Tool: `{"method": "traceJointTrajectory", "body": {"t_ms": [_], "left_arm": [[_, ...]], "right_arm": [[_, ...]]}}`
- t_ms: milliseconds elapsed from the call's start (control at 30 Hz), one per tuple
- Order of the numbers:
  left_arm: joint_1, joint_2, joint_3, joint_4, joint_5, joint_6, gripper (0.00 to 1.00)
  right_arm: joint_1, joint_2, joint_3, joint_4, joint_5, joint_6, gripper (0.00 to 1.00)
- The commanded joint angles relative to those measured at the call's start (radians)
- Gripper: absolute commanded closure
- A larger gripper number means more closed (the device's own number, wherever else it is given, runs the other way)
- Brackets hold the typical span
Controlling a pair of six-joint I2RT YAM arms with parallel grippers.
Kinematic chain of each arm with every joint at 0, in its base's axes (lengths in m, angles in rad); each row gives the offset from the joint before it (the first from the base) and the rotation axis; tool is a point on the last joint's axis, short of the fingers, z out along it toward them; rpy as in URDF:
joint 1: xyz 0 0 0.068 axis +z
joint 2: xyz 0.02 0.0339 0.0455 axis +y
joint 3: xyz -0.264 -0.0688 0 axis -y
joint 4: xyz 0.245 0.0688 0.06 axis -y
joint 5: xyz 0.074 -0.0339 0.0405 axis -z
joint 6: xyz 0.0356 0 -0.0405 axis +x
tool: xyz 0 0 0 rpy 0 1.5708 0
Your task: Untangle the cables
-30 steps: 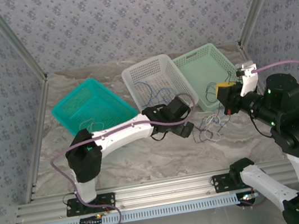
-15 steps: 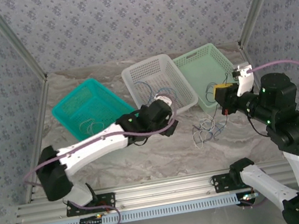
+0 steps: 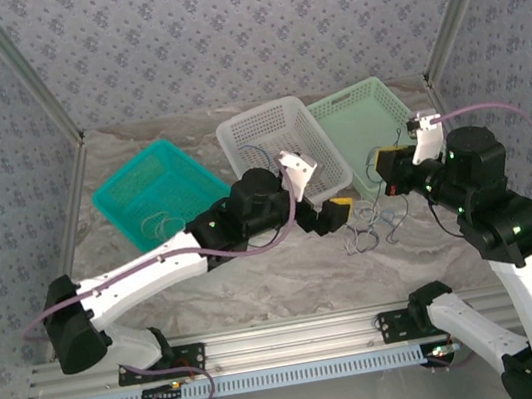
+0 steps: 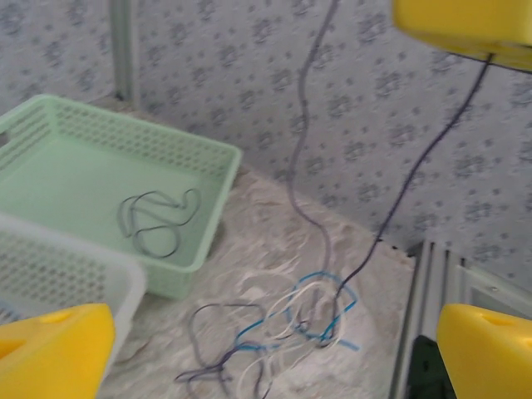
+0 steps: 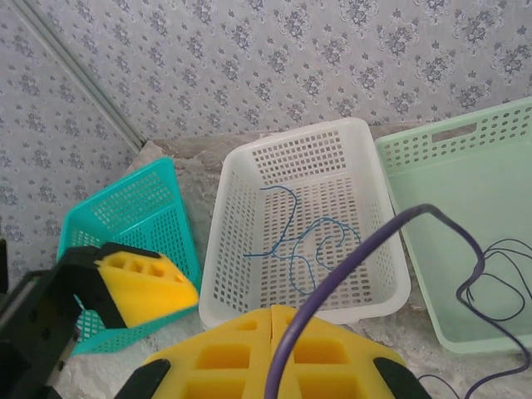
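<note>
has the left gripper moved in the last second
Yes, a lot. In the top view the left gripper now sits farther up the table, closer to the white basket's near right corner than it was a second ago.

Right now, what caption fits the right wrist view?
Shut right gripper holds a dark cable, facing a white basket with a blue cable inside, green basket alongside.

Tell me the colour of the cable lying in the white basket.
The cable is blue, clearest in the right wrist view.
</note>
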Motion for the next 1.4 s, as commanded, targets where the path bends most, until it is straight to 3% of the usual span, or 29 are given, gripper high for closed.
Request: {"method": "traceJointTrajectory", "body": {"t_ms": [0,567,633,800,933,1100,1367], "left_arm": [[-0.020,0.069,0.059,0.096,0.098,0.025,0.01],[-0.043,0.286,0.189,0.208,0.121,0.085,0.06],[-0.044,0.319,0.208,0.200,0.146,0.087,0.11],[-0.043,0.382,0.215,0.180,0.187,0.067,0.34],[-0.044,0.437,0.222,0.133,0.178,0.067,0.40],[-0.044,0.483,0.209,0.089,0.158,0.066,0.60],[-0.044,0.497,0.144,0.060,0.124,0.059,0.62]], "right_arm": [[-0.001,-0.007,-0.007,0.044,0.013,0.033,1.00],[0.010,-0.016,-0.007,0.047,-0.006,0.078,1.00],[0.010,-0.018,-0.005,0.047,-0.004,0.081,1.00],[0.011,-0.018,0.006,0.037,0.001,0.085,1.00],[0.011,-0.013,0.021,0.035,-0.007,0.094,1.00],[0.011,-0.001,0.072,0.007,-0.006,0.090,1.00],[0.011,0.026,0.185,-0.061,0.008,0.057,1.00]]}}
